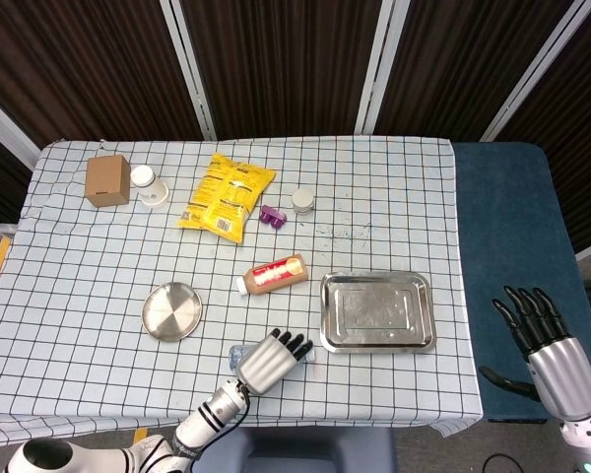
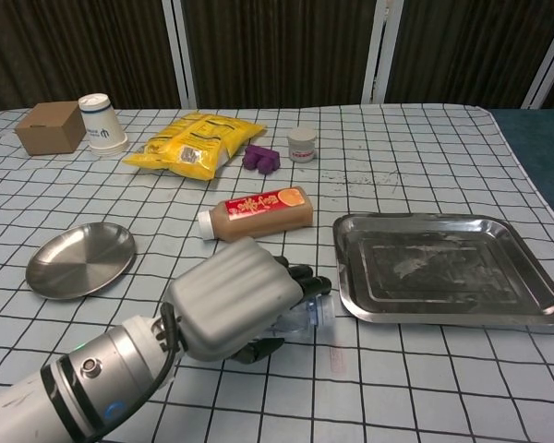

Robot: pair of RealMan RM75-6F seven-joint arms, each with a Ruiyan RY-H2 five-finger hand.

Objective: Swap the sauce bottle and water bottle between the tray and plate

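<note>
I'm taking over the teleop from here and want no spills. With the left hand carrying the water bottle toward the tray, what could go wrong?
1. The left hand covers most of the water bottle, so its hold is hard to judge; it could slip out short of the tray.
2. The bottle's leading end sits low beside the tray's raised rim and could catch on it.
3. The sauce bottle lies on its side close behind the hand; a swing could knock it rolling.

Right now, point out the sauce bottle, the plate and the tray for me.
sauce bottle (image 2: 258, 211), chest view, on its red label.
plate (image 2: 78, 259), chest view, on its bare centre.
tray (image 2: 443, 267), chest view, on its bare floor.
</note>
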